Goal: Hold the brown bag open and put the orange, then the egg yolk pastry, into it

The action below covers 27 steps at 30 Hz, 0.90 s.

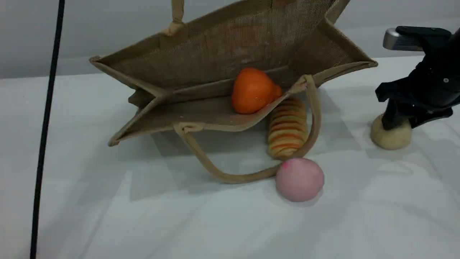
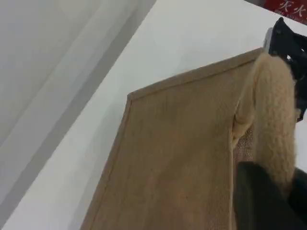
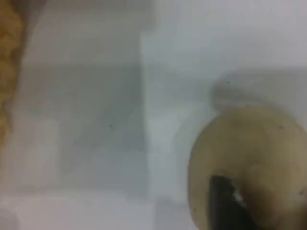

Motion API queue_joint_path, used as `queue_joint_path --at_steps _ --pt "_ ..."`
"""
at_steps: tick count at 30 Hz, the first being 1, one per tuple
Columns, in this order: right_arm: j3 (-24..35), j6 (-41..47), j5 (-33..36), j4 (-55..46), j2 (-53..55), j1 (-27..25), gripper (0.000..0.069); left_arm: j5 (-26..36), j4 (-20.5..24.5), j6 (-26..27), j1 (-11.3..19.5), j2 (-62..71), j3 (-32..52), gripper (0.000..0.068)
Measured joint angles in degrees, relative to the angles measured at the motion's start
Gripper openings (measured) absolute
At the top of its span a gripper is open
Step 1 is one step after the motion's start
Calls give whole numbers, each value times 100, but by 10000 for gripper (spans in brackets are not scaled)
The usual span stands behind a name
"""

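Coarse woven brown bag (image 1: 222,46), smooth orange (image 1: 251,91)

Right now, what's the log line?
orange: in brown bag | left pincer: holds bag handle | right pincer: touching egg yolk pastry

Striped bread roll (image 1: 287,127) on white table (image 1: 143,216), pink bun (image 1: 300,179) just beside its near end, black cable (image 1: 45,129) at left
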Motion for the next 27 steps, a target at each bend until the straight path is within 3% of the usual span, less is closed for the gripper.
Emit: queue_joint_path --at_steps 4,7,17,27 --pt "0 -12 21 0 0 -6 100 0 0 0 0 0 0 93" --pt "0 -19 117 -47 -44 -6 45 0 0 0 0 0 0 93" --pt "184 787 818 -884 -839 -6 40 0 0 0 0 0 0 93" --pt "1476 1116 23 -700 -2453 -6 40 0 5 0 0 0 0 93"
